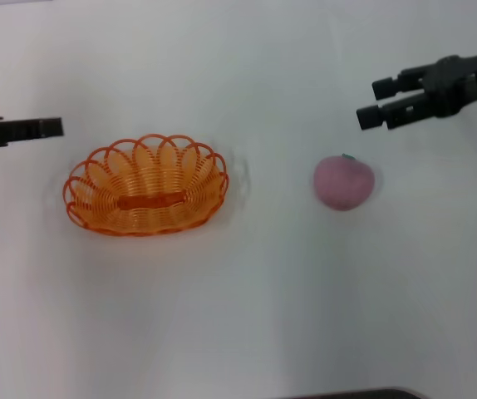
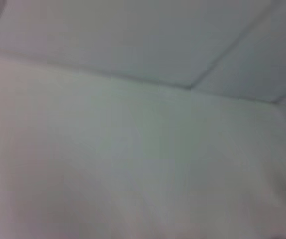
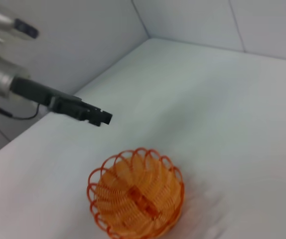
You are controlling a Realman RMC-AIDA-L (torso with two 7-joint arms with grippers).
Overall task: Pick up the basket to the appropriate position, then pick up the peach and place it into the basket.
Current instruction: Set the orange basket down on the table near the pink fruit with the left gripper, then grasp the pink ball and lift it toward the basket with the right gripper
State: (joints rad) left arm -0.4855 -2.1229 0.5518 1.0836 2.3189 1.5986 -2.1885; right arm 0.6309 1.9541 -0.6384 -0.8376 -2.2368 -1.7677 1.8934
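Head view: basket [image 1: 146, 186] sits on the white bench [image 1: 247, 316], left of centre, upright, opening up. Nothing in it. The orange bar along the middle of its floor looks like part of the wire frame.

Peach [image 1: 344, 181] is on the bench at 3 o'clock from the basket, well apart from it, stem at the top edge. Nothing touching it.

Right gripper [image 1: 374, 103] comes in from the right edge, at about 1 o'clock from the peach, near it but clear of it. Jaws released: two black fingers with a visible gap between them, tips pointing toward the left side, nothing between them.

Left gripper [image 1: 52, 127] pokes in from the left edge, at about 10 o'clock from the basket, apart from the rim. Only a flat black bar shows there, so I cannot tell whether its jaws are released or clenched. It holds nothing that I can see.

Right wrist view: basket [image 3: 136, 194] low in the picture on the bench, with the left gripper [image 3: 103, 118] beyond it, on the end of a dark arm with a green light on the silver joint. Gripper is off the basket, not touching.

Left wrist view: only bare pale surface and wall seams, blurred.
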